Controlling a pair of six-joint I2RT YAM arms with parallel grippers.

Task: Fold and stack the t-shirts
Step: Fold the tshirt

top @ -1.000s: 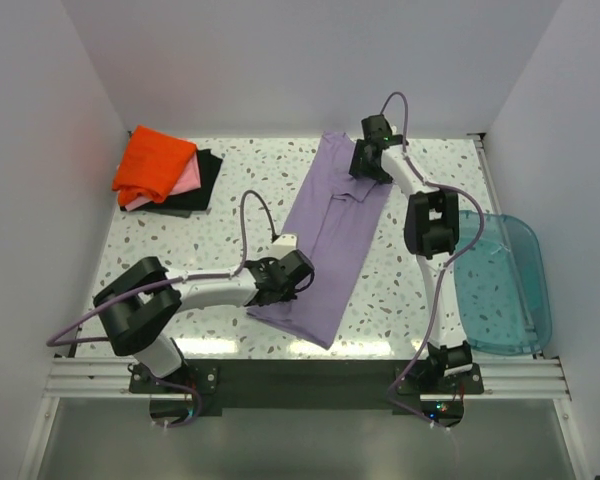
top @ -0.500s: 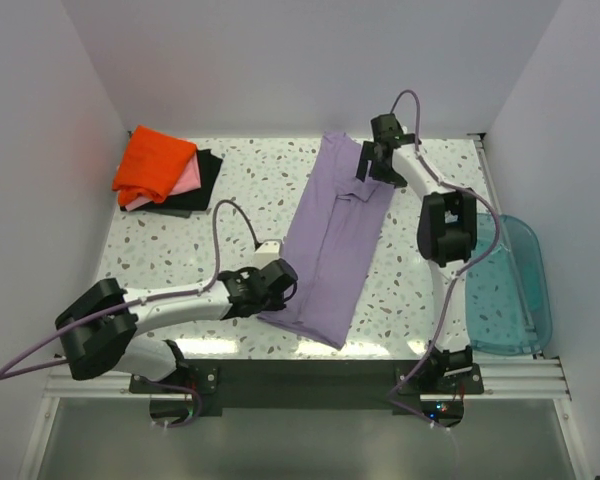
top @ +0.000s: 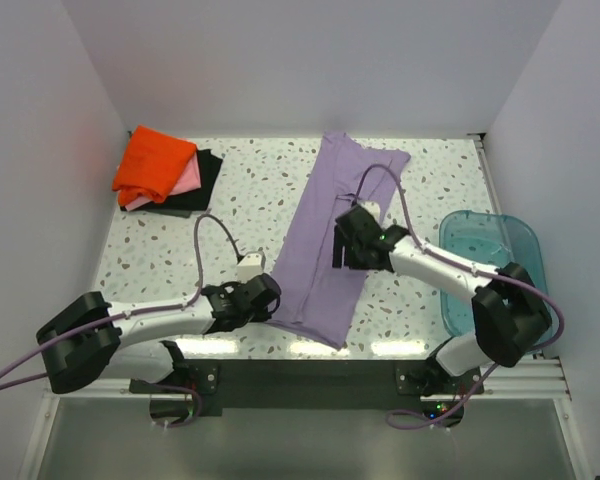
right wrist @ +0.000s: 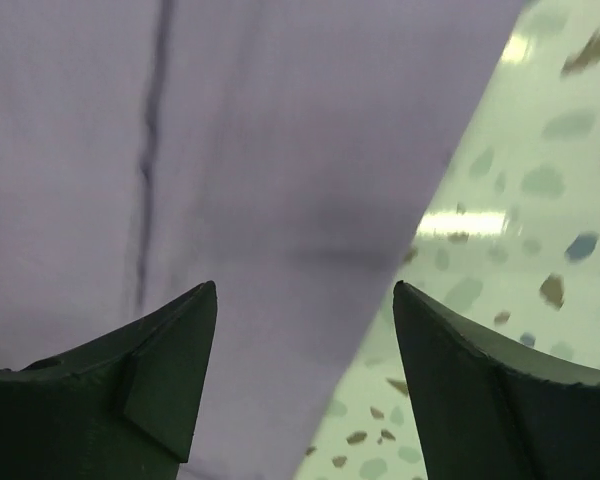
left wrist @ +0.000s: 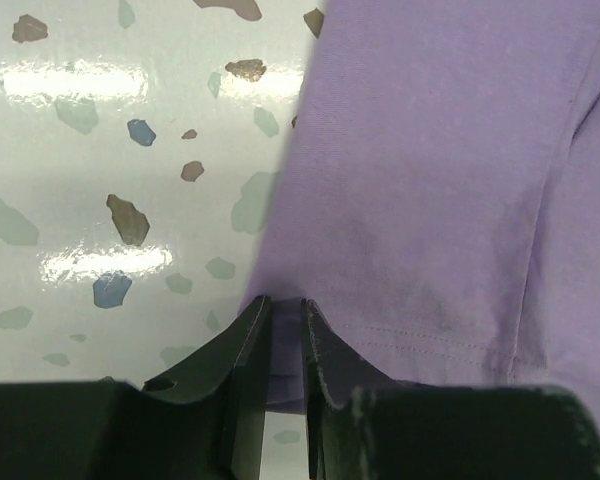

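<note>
The purple shirt [top: 315,255], folded lengthwise into a long flat strip, runs diagonally from upper centre to lower centre. At upper left, the folded orange shirt [top: 155,163] tops a stack over the pink shirt [top: 187,180] and the black shirt [top: 206,178].

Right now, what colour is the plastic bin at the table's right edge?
The plastic bin is translucent teal; the top external view shows it best.

Top: high behind the near edge, looking down over the whole surface [top: 240,190].
Wrists: close, facing down; both share the lavender t-shirt [left wrist: 430,180].
</note>
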